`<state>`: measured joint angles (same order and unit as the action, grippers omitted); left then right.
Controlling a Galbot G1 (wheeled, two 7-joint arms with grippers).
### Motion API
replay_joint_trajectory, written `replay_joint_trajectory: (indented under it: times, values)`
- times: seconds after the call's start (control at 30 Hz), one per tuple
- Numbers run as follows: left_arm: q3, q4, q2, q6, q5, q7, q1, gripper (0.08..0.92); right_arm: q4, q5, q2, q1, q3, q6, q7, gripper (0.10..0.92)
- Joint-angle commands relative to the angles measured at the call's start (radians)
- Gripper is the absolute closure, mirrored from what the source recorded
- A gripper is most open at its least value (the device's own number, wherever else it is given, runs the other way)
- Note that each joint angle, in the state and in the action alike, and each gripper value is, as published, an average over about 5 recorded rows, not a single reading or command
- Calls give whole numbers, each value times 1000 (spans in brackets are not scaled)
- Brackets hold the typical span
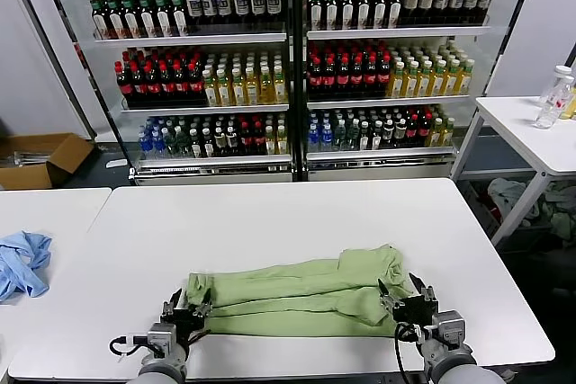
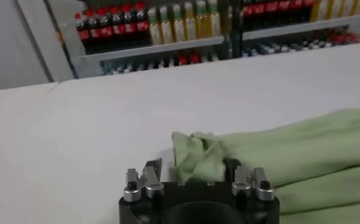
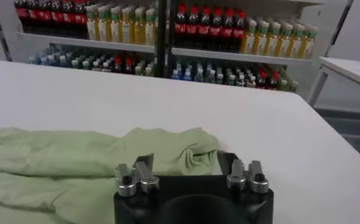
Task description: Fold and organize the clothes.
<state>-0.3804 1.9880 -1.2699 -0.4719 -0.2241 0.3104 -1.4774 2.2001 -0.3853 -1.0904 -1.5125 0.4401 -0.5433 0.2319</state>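
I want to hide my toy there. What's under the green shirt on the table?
Only the white table shows around the green shirt, which lies flat in a long folded strip. Whatever might sit beneath it is covered by the fabric.

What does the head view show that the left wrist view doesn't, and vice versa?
Head view only: the right gripper at the shirt's right end, a blue garment on the neighbouring table at far left, a cardboard box on the floor, and a side table with a bottle.

Left wrist view only: a close look at the bunched end of the shirt sitting between the left gripper's open fingers.

Both: the green shirt folded into a long strip on the white table, the left gripper at its left end, and the drink shelves behind.
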Motion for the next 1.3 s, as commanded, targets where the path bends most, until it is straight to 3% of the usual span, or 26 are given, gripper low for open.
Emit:
replay_joint_trajectory:
  times: [0.03,0.3,0.5,0.63,0.73,0.83,1.0,1.13,1.3]
  values:
    - [15,-70,-84,-9,70,51,-19,443,34,33,-4,-49,11,9,-6,231]
    - [-89,-41,-28,25,-66,23,-3,677,33,26,1,-33,11,17,-5,203]
    - [-316,12,149,53,-177,-4,-1,843,41,15,15,-23,19,21,-6,203]
    - [-476,53,255,64,-274,-8,0,882,42,13,17,-18,18,24,-7,203]
    - [-541,126,280,58,-425,-5,1,881,40,14,16,-16,14,26,-7,203]
    - [-538,247,247,39,-671,-2,-2,881,36,16,17,-17,11,29,-8,203]
    - [-327,388,63,4,-974,-7,-16,881,35,20,16,-22,7,33,-9,203]
    - [-109,392,-49,6,-977,-9,-8,881,38,24,16,-24,4,34,-11,203]
    - [60,307,-119,29,-897,-16,51,881,41,27,14,-25,4,39,-15,203]
